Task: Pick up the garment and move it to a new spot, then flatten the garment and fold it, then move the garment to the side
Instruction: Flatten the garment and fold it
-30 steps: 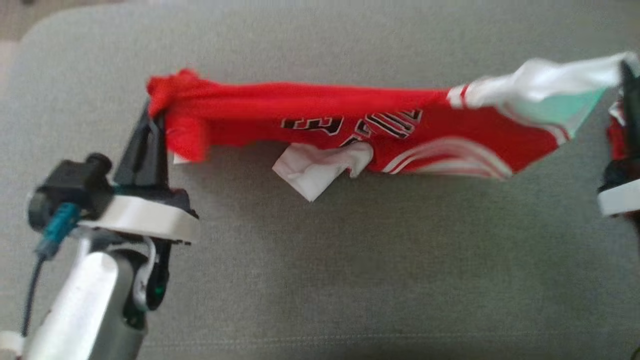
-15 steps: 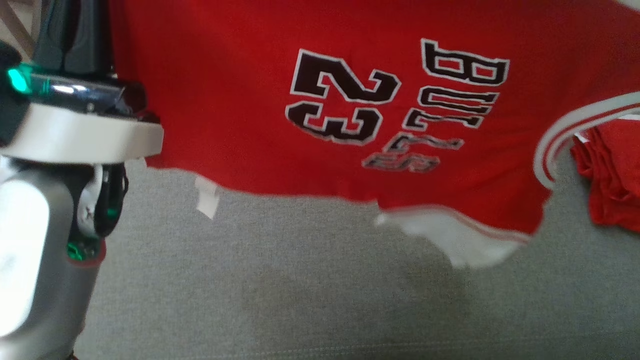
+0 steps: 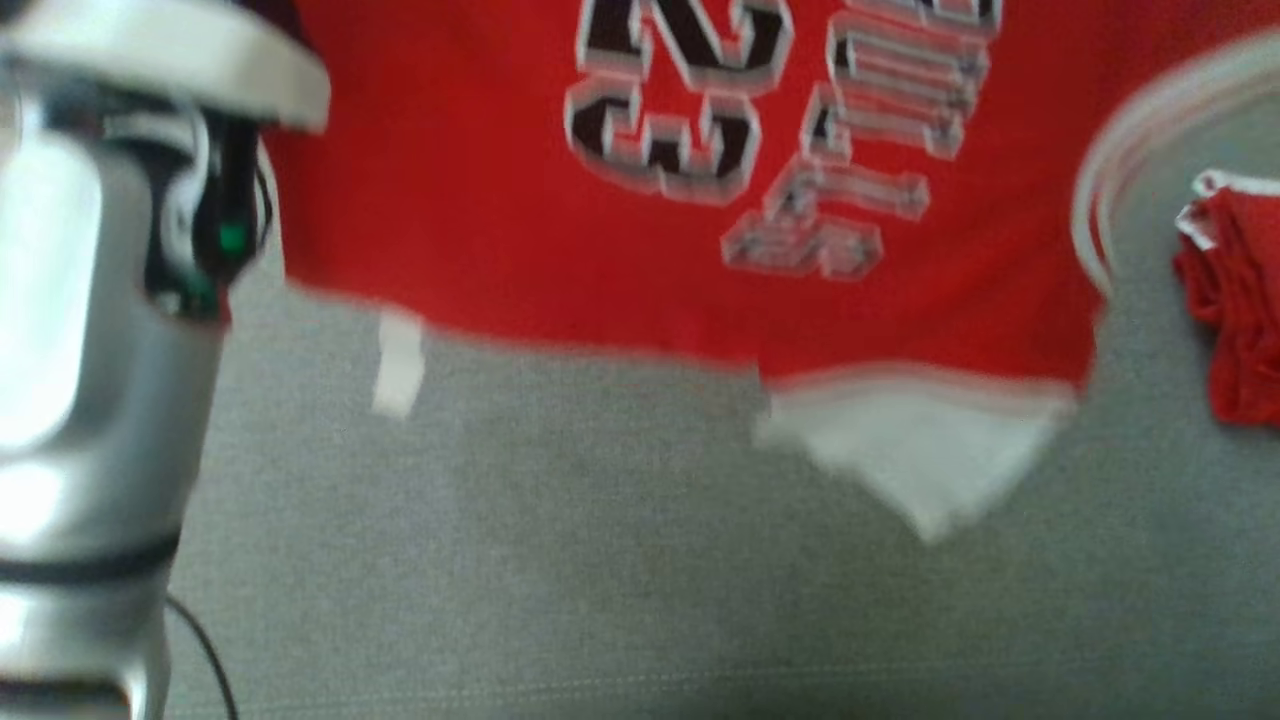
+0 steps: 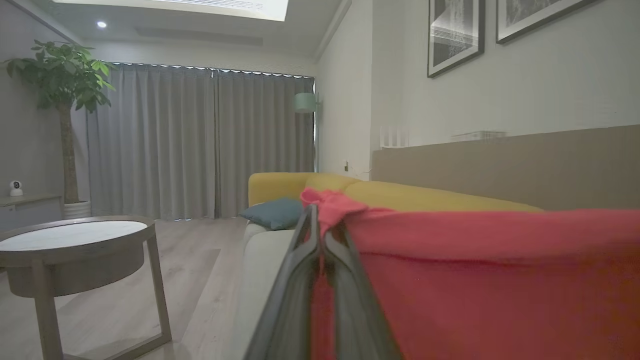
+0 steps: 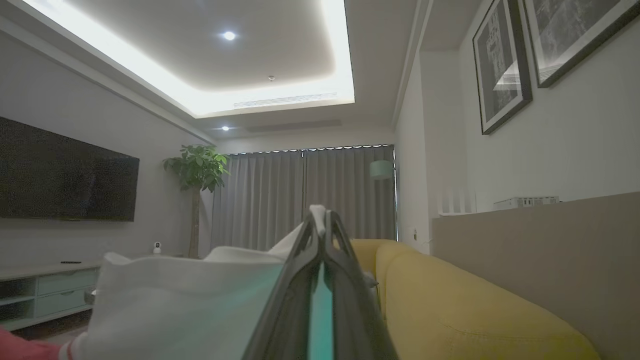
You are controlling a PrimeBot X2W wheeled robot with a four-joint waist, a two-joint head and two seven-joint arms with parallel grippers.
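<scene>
While garment (image 3: 500,260) hangs spread above grey cushion (image 3: 600,600), left tool (image 4: 320,225) pinches its red corner, right tool (image 5: 320,220) its white edge. Pickup looks done. Laying down, flattening, folding, moving aside remain.

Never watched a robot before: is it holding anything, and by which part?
Yes, the red jersey: the left gripper pinches a bunched red corner, the right gripper a white-and-teal edge.

Left gripper (image 4: 320,220) clamped on bunched red garment (image 4: 480,280); yellow sofa (image 4: 400,197) behind, round side table (image 4: 75,240) at left.
</scene>
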